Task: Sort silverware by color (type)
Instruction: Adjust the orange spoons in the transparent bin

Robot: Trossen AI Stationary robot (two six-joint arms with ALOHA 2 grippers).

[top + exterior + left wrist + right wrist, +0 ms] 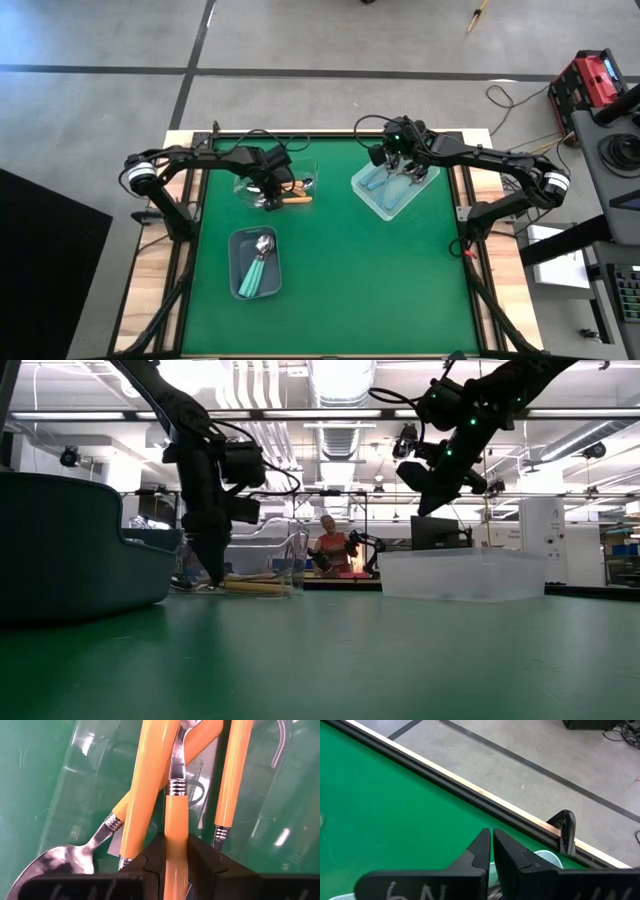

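Several orange-handled spoons (150, 785) lie in a clear bin (248, 178) at the table's far left. My left gripper (176, 851) reaches down into that bin (290, 555) and is shut on one orange spoon (176, 810). My right gripper (491, 837) is shut with nothing in it. It hangs above a second clear bin (420, 195) at the far right, which holds blue-handled spoons (385, 180). A grey bin (240, 280) nearer the front holds teal-handled spoons (258, 268). My left gripper pinches the orange spoon's handle (176, 827) between its two fingers, a short way back from the ribbed metal collar (176, 787). The fingers (202, 857) come steeply from above, one on each long side. The spoon lies among the other orange spoons in the bin.
The grey bin's wall (70, 550) rises close in front of the low camera. The right clear bin (460, 575) stands beyond open green mat (370, 280). A black clamp (565, 832) sits on the table's wooden edge. A person (330, 550) is in the room behind.
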